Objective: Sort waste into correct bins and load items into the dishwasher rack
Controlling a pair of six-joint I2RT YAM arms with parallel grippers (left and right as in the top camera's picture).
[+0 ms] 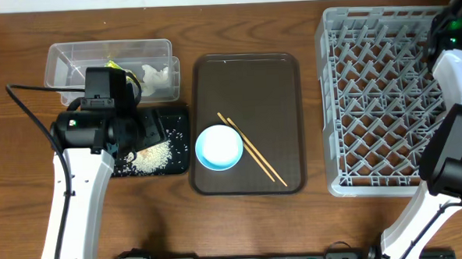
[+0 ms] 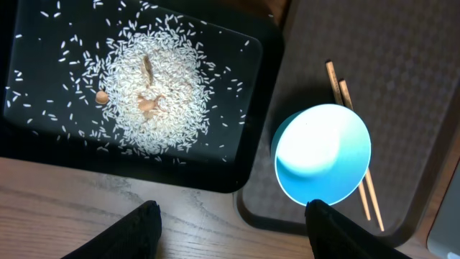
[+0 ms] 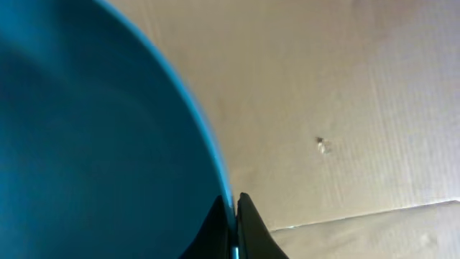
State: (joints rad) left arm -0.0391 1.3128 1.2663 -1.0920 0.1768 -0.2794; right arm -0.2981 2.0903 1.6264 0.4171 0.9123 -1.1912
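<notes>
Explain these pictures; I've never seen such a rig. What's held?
A two-armed robot works at a table, each arm ending in a two-finger gripper. One picture looks down from above; the other two come from cameras on the wrists. A clear tub, a black tray of rice, a brown serving tray with a light blue bowl and chopsticks, and a grey rack lie there. The left gripper is open and empty; the right gripper pinches the rim of a dark blue plate.

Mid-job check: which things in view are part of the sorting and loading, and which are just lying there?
Job: snack wrapper and tissue in the clear tub; rice on the black tray; light blue bowl; chopsticks; dark blue plate in the right gripper; grey rack.
Lying about: brown serving tray under bowl and chopsticks; wooden table.
</notes>
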